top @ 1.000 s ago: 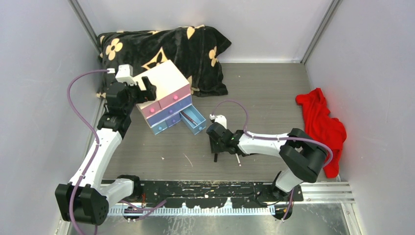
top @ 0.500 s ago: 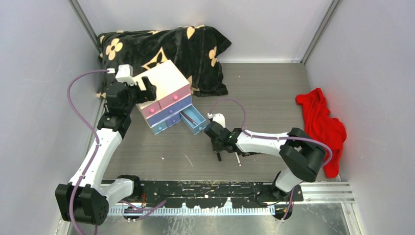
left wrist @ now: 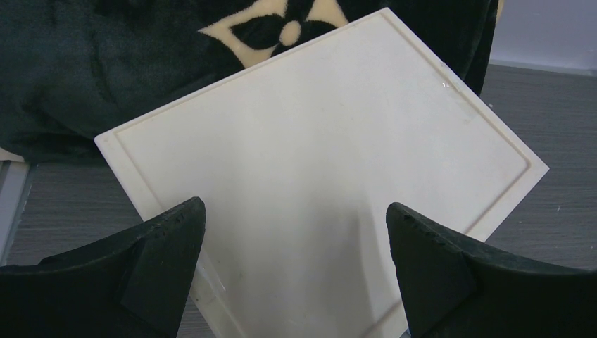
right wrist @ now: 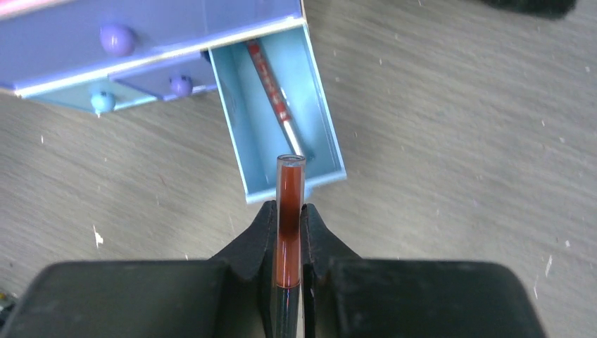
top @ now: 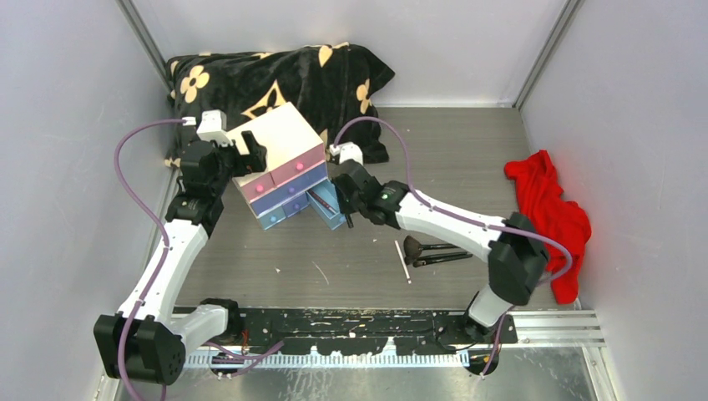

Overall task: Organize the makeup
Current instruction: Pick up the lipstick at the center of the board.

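My right gripper (right wrist: pixel 289 211) is shut on a slim clear tube (right wrist: pixel 290 190) of red-brown liquid with a black cap end. It holds the tube just above the near end of the open light-blue drawer (right wrist: pixel 239 127), where a slim red tube (right wrist: pixel 271 77) lies. In the top view the right gripper (top: pixel 346 213) is at the drawer (top: pixel 330 205). Two black-handled brushes (top: pixel 430 248) lie on the table to its right. My left gripper (left wrist: pixel 296 218) is open over the top of the white chest (left wrist: pixel 317 155), also seen in the top view (top: pixel 250 150). The other makeup is out of view.
A black flowered pillow (top: pixel 275 83) lies behind the chest (top: pixel 280 134). A red cloth (top: pixel 547 209) lies at the right wall. A thin white stick (top: pixel 402 261) lies next to the brushes. Grey walls close in both sides.
My right arm has moved from the front middle of the table up and left to the open blue drawer, carrying the tube. The two brushes now show. The left arm has not moved.
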You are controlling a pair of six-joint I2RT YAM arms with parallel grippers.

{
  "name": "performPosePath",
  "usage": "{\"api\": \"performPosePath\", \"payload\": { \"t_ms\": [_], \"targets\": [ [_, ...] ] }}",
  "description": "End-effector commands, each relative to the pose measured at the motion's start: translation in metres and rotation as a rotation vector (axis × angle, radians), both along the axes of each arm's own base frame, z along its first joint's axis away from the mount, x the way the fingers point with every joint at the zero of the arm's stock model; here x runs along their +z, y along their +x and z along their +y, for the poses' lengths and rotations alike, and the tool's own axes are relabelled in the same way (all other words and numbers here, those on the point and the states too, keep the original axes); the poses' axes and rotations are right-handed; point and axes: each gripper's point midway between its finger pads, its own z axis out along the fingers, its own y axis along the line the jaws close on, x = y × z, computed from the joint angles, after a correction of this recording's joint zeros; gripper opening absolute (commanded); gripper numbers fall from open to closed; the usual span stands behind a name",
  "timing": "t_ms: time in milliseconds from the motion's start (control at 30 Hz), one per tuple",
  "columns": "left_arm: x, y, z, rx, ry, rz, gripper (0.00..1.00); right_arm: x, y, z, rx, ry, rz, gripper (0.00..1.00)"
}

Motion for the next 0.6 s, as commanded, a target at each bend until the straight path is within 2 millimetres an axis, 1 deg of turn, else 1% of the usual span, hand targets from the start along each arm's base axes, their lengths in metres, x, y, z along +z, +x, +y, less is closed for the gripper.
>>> {"api": "performPosePath", "payload": {
  "t_ms": [0,67,133,233,333,433,567],
  "targets": [
    [-0.033,-0.014,0.004,0.016,0.001,0.131,1.00,-0.004,0.033,0.022,0.055,0.007,0.013,0.01],
    [-0.031,-0.014,0.003,0.013,0.000,0.128,1.00,-0.008,0.042,0.033,0.079,0.024,0.038,0.01],
    [-0.028,-0.014,0.003,0.013,0.000,0.121,1.00,-0.018,0.047,0.041,0.108,0.042,0.081,0.01],
    [-0.025,-0.016,0.004,0.017,0.003,0.116,1.00,-0.025,0.057,0.047,0.117,0.064,0.110,0.01],
    [-0.024,-0.018,0.005,0.018,0.004,0.111,1.00,-0.028,0.066,0.050,0.120,0.088,0.119,0.01],
    [-0.026,-0.018,0.006,0.022,0.007,0.113,1.00,-0.027,0.075,0.054,0.123,0.110,0.117,0.01],
    [-0.028,-0.015,0.005,0.021,0.010,0.124,1.00,-0.030,0.080,0.062,0.136,0.131,0.131,0.01]
  ]
}}
